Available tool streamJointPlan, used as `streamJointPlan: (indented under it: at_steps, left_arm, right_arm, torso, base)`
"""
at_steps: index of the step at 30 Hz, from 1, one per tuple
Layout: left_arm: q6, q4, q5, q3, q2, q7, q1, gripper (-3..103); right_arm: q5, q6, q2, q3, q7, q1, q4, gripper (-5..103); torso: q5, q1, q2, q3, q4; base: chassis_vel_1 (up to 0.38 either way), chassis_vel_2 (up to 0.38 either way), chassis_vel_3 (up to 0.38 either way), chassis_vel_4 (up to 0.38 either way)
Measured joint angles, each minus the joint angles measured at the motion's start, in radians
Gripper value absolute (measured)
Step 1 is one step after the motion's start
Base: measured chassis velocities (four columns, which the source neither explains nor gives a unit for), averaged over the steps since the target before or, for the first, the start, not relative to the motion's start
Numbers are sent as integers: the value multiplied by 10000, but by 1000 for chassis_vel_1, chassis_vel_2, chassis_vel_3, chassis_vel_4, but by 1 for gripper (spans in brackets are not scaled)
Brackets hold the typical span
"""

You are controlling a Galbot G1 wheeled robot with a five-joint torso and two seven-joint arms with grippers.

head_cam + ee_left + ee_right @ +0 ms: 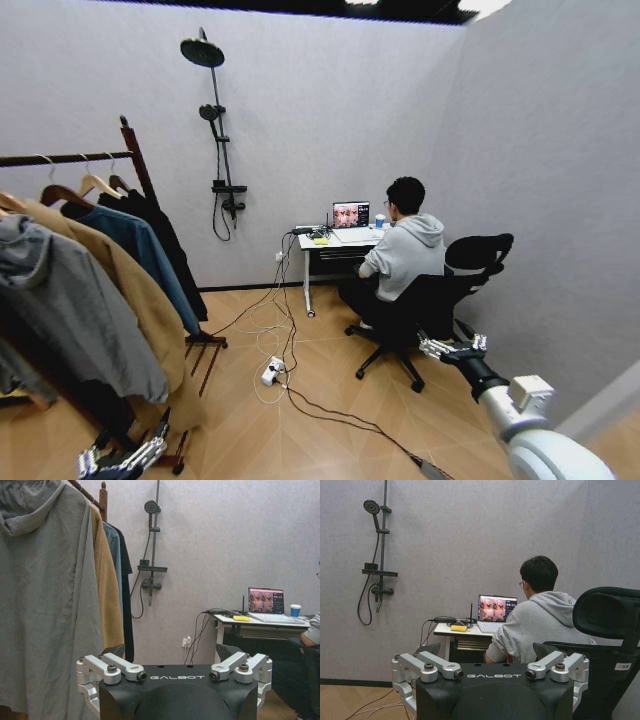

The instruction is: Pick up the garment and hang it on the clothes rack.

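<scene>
While the head view looks into the room, the clothes rack [128, 150] stands at the left, and the garment [168, 245] hangs from its rod at the end nearest the knobbed post, just beyond a teal-blue shirt [145, 255]. The left gripper [125, 462] sits low before the rack, the right gripper [452, 348] well away from it. From the left wrist, the left gripper [175, 652] has jaws spread (nothing between them), the garment [127, 600] on the rack [103, 497]. From the right wrist, the right gripper [489, 651] is likewise spread.
</scene>
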Motion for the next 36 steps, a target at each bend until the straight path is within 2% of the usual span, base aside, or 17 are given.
streamJointPlan:
  at_steps: [36]
  left_arm:
    - [0,1,0,0,0,0,0,100]
  right_arm:
    - [-181,-235,253,-421,41,206,111,100]
  torso:
    - [-3,1,-1,1,1]
  base:
    - [124,-116,-118,129]
